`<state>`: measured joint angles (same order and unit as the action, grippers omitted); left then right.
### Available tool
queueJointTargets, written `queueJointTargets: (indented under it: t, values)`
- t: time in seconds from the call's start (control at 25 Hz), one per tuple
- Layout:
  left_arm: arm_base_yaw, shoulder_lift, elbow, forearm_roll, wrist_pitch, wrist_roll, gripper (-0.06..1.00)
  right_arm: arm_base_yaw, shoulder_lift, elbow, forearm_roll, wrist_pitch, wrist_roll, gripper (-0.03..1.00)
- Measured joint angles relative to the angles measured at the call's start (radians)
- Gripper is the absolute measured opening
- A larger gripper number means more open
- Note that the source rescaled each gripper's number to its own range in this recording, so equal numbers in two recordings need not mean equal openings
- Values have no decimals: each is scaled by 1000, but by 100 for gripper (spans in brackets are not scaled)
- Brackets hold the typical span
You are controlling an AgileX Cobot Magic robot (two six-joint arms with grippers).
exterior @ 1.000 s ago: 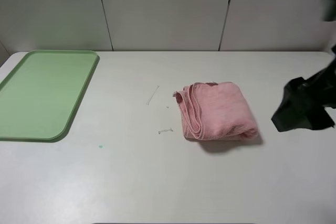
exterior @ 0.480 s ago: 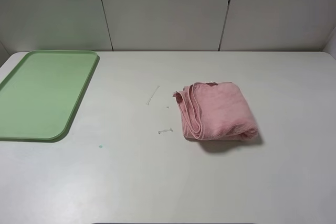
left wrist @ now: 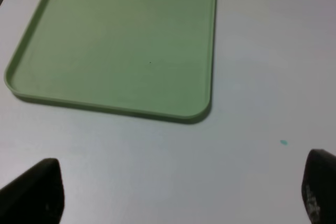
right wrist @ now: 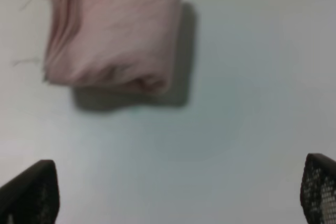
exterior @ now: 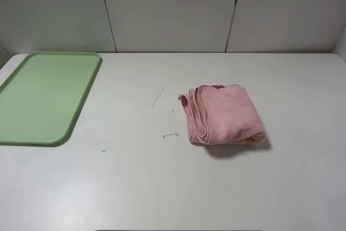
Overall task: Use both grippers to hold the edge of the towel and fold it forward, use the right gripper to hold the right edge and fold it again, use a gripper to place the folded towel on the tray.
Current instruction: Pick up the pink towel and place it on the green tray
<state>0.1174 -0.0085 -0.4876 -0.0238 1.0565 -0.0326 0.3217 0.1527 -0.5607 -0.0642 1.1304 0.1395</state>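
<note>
Since the towel [exterior: 223,114] lies folded on the table [exterior: 162,187], right of middle, well apart from the tray [exterior: 43,96], I judge only the placing remains. My left pincer [left wrist: 176,195] and right pincer [right wrist: 176,195] stand spread, empty; next, one must descend and pinch all its layers.

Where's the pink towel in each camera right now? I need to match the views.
Exterior high: towel, folded, right of centre on the table.
Left wrist: not in it; only the tray shows.
Right wrist: towel in view, flat on the table.
Shared landmark: the white scrap by the towel, exterior and right wrist.
</note>
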Motion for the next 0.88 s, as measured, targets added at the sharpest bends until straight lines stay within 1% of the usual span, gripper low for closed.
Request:
queueJointTargets:
  t: [0.16, 0.36, 0.52, 0.88]
  values:
    - [0, 0, 0, 0, 0, 0, 90, -124, -101, 56, 31, -74, -40, 100]
    - [0, 0, 0, 0, 0, 0, 90, -237, -157, 66, 52, -97, -59, 100]
    - [0, 0, 0, 0, 0, 0, 90, -269, -158, 66, 54, -99, -64, 100]
    - [0, 0, 0, 0, 0, 0, 90, -269, -158, 66, 54, -99, -73, 100]
